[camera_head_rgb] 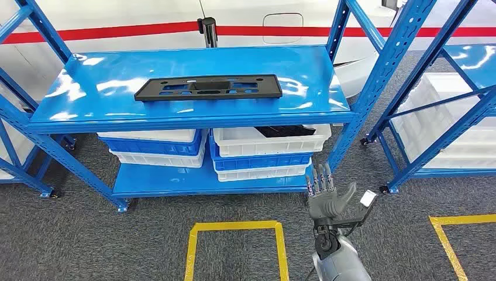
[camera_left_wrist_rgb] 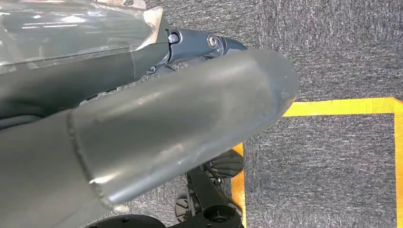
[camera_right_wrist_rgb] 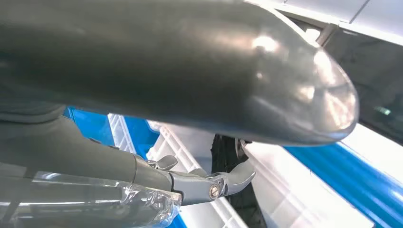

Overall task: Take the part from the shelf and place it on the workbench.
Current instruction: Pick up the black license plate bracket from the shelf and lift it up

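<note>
Part (camera_head_rgb: 208,87), a long flat black plate with cut-outs, lies on the top shelf (camera_head_rgb: 117,111), its long axis running across the shelf, left to right; nothing touches it; the reach seems barely begun; the right hand (camera_head_rgb: 329,196) is raised below shelf level, fingers apart and holding nothing; the left hand's state I cannot tell; next, the hand must rise and reach forward to the plate.

Warehouse/workshop | blue steel shelving (camera_head_rgb: 193,120) | stacked plastic bins (camera_head_rgb: 263,153) | yellow floor tape (camera_head_rgb: 234,226)
</note>
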Robot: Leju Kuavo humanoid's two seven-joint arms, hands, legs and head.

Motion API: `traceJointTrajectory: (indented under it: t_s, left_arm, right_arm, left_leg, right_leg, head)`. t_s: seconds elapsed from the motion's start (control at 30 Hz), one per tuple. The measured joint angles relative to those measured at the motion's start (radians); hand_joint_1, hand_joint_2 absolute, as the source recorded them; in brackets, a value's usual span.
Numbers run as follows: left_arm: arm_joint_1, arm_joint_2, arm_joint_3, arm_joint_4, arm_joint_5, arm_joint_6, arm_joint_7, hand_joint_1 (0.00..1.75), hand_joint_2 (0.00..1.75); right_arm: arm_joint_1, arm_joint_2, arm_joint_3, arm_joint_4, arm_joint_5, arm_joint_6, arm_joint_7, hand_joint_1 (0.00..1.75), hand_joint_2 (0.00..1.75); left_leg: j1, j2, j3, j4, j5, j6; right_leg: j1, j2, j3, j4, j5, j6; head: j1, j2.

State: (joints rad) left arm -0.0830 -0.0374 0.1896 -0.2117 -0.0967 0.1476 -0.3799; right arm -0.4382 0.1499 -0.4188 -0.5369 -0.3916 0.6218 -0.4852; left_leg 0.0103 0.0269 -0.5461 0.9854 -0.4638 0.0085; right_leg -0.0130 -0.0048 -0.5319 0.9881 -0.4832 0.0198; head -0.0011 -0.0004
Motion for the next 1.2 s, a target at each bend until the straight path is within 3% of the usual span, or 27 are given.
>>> traceJointTrajectory:
  t_s: [0.03,0.07,0.13,0.27,0.43,0.77,0.9,1.2]
  left_arm:
    - [0.0,0.0,0.0,0.0,0.0,0.0,0.0,0.0,0.0]
    - [0.0,0.0,0.0,0.0,0.0,0.0,0.0,0.0,0.0]
    - [0.0,0.0,0.0,0.0,0.0,0.0,0.0,0.0,0.0]
    - [0.0,0.0,0.0,0.0,-0.001,-0.002,-0.004,0.0,0.0]
    - [0.0,0.0,0.001,0.0,-0.009,-0.022,-0.016,0.0,0.0]
    - [0.001,0.0,0.015,0.003,-0.034,-0.077,-0.018,0.0,0.0]
    - [0.001,0.0,0.018,0.005,-0.04,-0.072,-0.016,0.0,0.0]
    - [0.003,0.0,0.026,0.007,-0.041,-0.072,-0.03,0.0,0.0]
  right_arm:
    - [0.0,0.0,0.003,-0.002,-0.001,0.0,0.0,0.0,0.58]
    - [0.001,0.0,0.005,-0.004,-0.001,0.0,0.0,0.0,0.87]
    - [0.003,0.001,0.015,-0.013,-0.002,-0.001,-0.003,0.0,1.75]
    - [0.02,0.008,0.082,-0.078,0.008,-0.056,-0.028,0.0,1.75]
    - [0.07,0.013,0.28,-0.31,0.1,-0.263,-0.052,0.0,1.75]
    - [0.102,-0.016,0.72,-0.674,0.609,-0.73,-0.095,0.0,1.75]
    - [0.074,-0.025,0.862,-0.718,0.77,-0.832,-0.056,0.0,1.75]
    - [-0.047,-0.022,1.104,-0.693,1.185,-1.022,0.121,0.0,1.75]
  left_leg:
    - [0.0,0.0,0.0,0.0,0.0,0.0]
    - [0.0,0.0,0.0,0.0,0.0,0.0]
    - [0.0,0.0,0.0,0.0,0.0,0.0]
    - [0.0,0.0,-0.001,0.0,0.0,0.0]
    - [0.0,0.0,-0.001,0.0,0.0,0.0]
    - [0.0,0.001,-0.003,0.0,0.0,-0.001]
    - [0.0,0.001,-0.003,0.0,0.001,-0.001]
    - [0.0,0.0,-0.004,0.0,0.001,-0.001]
  right_leg:
    - [0.0,0.0,0.0,0.0,0.0,0.0]
    - [0.0,0.0,0.0,0.0,0.0,0.0]
    - [0.0,0.0,0.0,0.0,0.0,0.0]
    - [0.0,0.0,0.0,0.0,0.0,0.0]
    - [0.0,0.0,-0.001,0.0,0.0,0.0]
    - [0.0,0.001,-0.003,0.001,0.0,0.0]
    - [0.0,0.001,-0.003,0.001,0.0,0.0]
    - [0.0,0.001,-0.003,0.001,0.0,0.0]
  head:
    - [0.0,0.0]
    - [0.0,0.0]
    - [0.0,0.0]
    - [0.0,0.0]
    - [0.0,0.0]
    - [0.0,0.0]
    - [0.0,0.0]
    - [0.0,0.0]
